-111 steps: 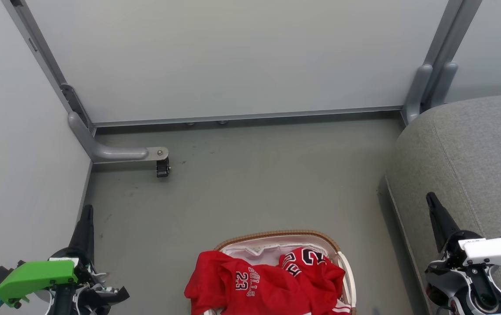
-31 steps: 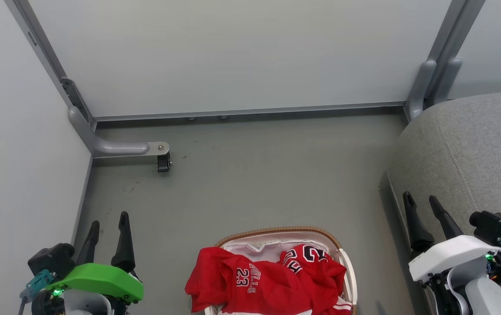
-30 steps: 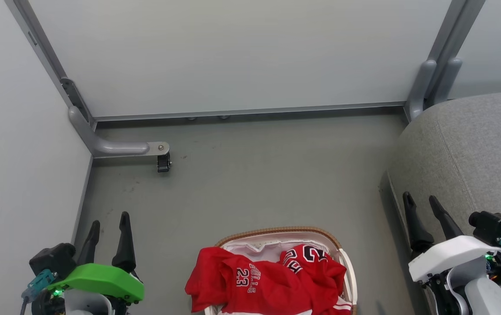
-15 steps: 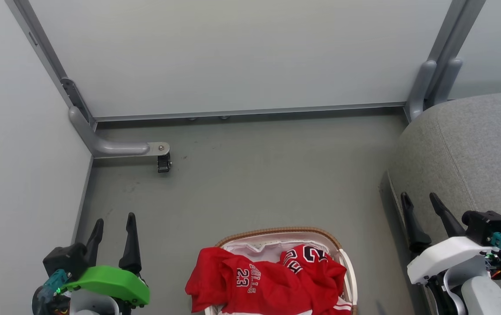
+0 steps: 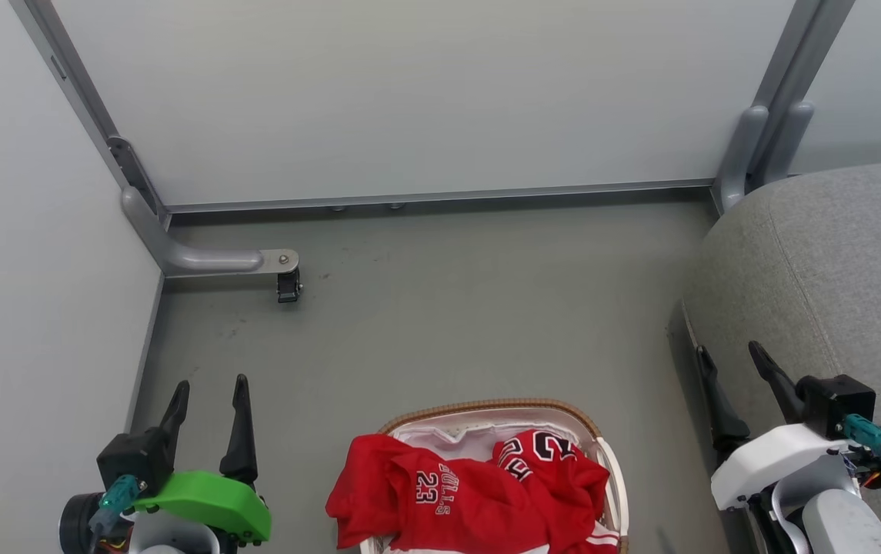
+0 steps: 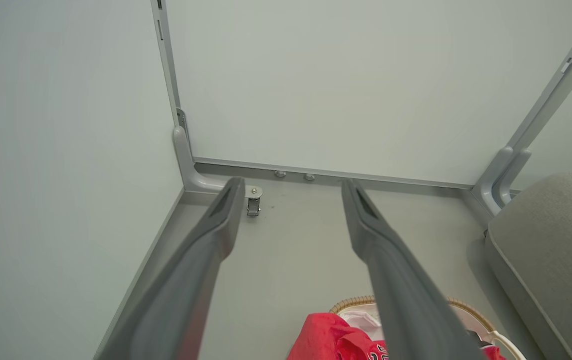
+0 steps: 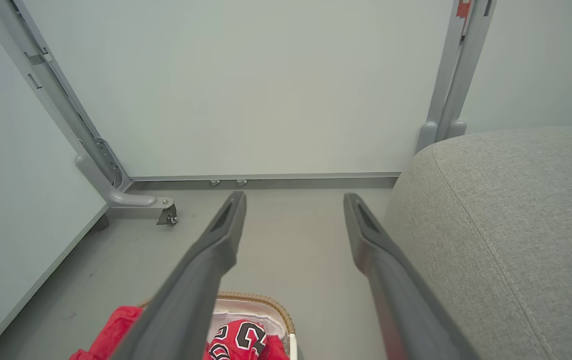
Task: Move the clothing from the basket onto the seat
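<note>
Two red garments with "23" lettering lie heaped in the white basket with the brown woven rim, at the bottom middle of the head view; one drapes over the basket's left rim. The grey seat fills the right side. My left gripper is open above the floor, left of the basket, holding nothing. My right gripper is open at the seat's front edge, also holding nothing. The left wrist view has the left gripper over bare floor, left of the clothing. In the right wrist view, the right gripper stands between basket and seat.
Pale panel walls close off the back and left. A grey metal foot with a small caster juts onto the floor at the back left. Two grey posts stand in the back right corner beside the seat. Bare grey floor lies beyond the basket.
Both wrists have rolled, so each gripper now shows two spread fingers. Over the last second the left gripper drifted right and lower in the head view, and the right one sank slightly.
</note>
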